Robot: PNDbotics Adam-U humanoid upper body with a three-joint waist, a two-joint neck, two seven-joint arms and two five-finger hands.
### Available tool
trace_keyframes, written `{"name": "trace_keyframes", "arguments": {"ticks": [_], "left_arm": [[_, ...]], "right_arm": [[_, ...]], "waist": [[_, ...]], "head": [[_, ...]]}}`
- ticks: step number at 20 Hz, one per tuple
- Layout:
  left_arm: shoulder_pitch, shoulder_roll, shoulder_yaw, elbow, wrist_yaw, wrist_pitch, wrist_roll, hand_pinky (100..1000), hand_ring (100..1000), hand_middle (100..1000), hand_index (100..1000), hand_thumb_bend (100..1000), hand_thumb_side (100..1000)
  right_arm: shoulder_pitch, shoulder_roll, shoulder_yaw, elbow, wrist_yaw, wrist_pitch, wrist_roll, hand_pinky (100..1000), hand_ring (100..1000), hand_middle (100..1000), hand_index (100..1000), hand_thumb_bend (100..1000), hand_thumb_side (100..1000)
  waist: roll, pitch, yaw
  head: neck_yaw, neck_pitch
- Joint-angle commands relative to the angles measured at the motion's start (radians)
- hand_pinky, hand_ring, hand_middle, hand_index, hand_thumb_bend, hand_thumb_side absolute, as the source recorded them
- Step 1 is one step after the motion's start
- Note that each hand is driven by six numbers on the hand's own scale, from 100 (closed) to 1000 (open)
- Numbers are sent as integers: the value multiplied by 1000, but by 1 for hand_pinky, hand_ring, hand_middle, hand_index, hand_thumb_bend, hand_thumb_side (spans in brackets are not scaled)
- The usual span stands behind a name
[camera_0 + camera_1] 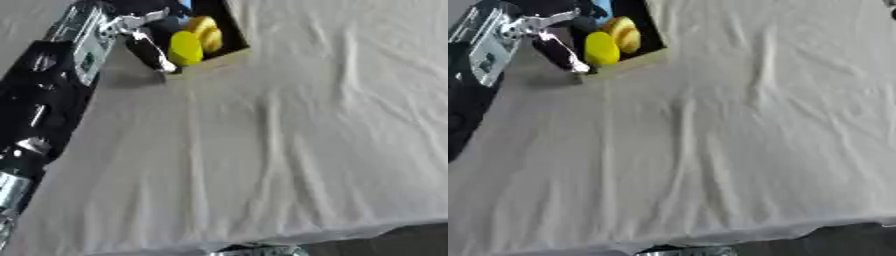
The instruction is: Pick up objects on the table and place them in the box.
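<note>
A cardboard box [229, 54] with a dark inside sits at the top left of the cloth-covered table. Inside it lie a bright yellow rounded object [185, 47] and a yellow-orange one [206, 31] just behind it. My left arm comes in along the left edge, and my left hand [147, 46] is at the box's left side. One dark finger slants down over the box's near-left corner, close beside the yellow object and holding nothing. The hand's other fingers reach over the box's back part and are mostly hidden. My right hand does not show.
A wrinkled beige cloth [289, 140] covers the whole table, with its front edge at the bottom right. A silver part of my body [254, 250] shows at the bottom edge. A small dark shape [892, 11] sits at the top right corner.
</note>
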Motion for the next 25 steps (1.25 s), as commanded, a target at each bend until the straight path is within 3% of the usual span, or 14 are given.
{"name": "trace_keyframes", "arguments": {"ticks": [1,3,5,6,9,11,14,16,19,25], "left_arm": [[12,67,33,-200,112,35,37,849,832,794,935,182,139],[61,103,68,-383,226,92,76,834,814,779,920,100,100],[128,143,107,-561,351,167,138,819,802,765,913,100,122],[167,157,138,-645,413,210,187,795,785,750,907,100,195],[291,183,237,-886,578,323,421,783,779,748,908,100,280],[372,201,289,-985,660,347,625,782,781,752,907,100,326],[491,231,340,-1014,729,288,876,777,778,748,905,100,355],[568,238,362,-1017,756,248,976,770,773,743,902,100,395],[652,236,380,-1018,786,199,1047,765,770,740,901,100,417],[725,214,408,-1018,804,82,1099,764,768,735,900,100,405]], "right_arm": [[3,-25,-22,-14,1,-10,-7,991,862,609,874,100,470],[11,-28,-28,-14,5,-18,-15,991,862,610,874,100,472],[18,-29,-35,-14,8,-23,-24,991,862,610,874,100,470],[20,-28,-38,-14,9,-25,-28,992,862,610,874,100,470],[25,-23,-46,-14,10,-32,-38,992,862,610,874,100,470],[32,-21,-51,-14,11,-42,-44,992,862,611,874,100,470],[42,-11,-59,-14,15,-65,-55,992,862,614,875,100,470],[50,0,-64,-14,17,-83,-64,992,862,615,876,100,465],[62,20,-68,-14,16,-111,-82,991,861,616,875,100,464],[90,59,-67,-14,19,-170,-122,990,860,621,871,100,470]], "waist": [[-5,-17,4],[-3,-13,8],[-2,-9,13],[-2,-7,16],[-5,1,20],[-8,6,24],[-14,16,29],[-20,23,31],[-30,29,34],[-49,32,39]], "head": [[4,-4],[3,-14],[0,-24],[-2,-30],[-9,-47],[-10,-53],[-4,-66],[2,-77],[10,-89],[16,-101]]}}
